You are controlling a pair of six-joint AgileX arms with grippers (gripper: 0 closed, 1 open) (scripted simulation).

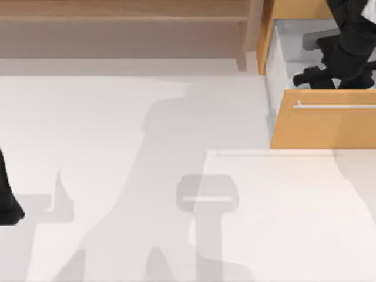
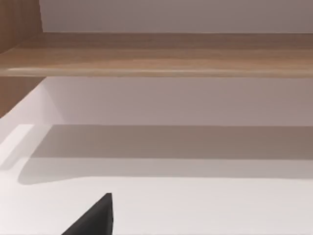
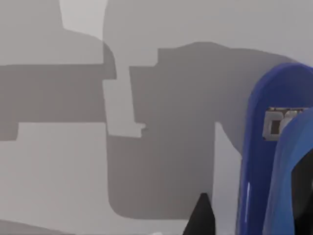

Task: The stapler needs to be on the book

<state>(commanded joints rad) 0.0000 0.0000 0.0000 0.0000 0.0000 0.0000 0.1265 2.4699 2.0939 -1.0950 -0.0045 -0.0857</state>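
Inside the open orange-fronted wooden drawer (image 1: 323, 126) at table's far right: right gripper (image 1: 320, 79) reaching low, finger spread impossible to tell. Small glossy blue stapler (image 3: 274, 152) just beside one black fingertip (image 3: 203, 215), contact unclear. Pick-up step apparently under way; next, a firm grasp and lift. Left gripper (image 1: 9, 202) parked at left edge.

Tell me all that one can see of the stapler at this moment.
The stapler is seen in part in the right wrist view: a glossy blue curved body, like plastic, with a small grey metal piece near its top and a black gripper finger in front of its lower edge. It stands close before the camera against the pale grey drawer floor. Whether the right gripper, reaching into the open drawer, touches it cannot be told.
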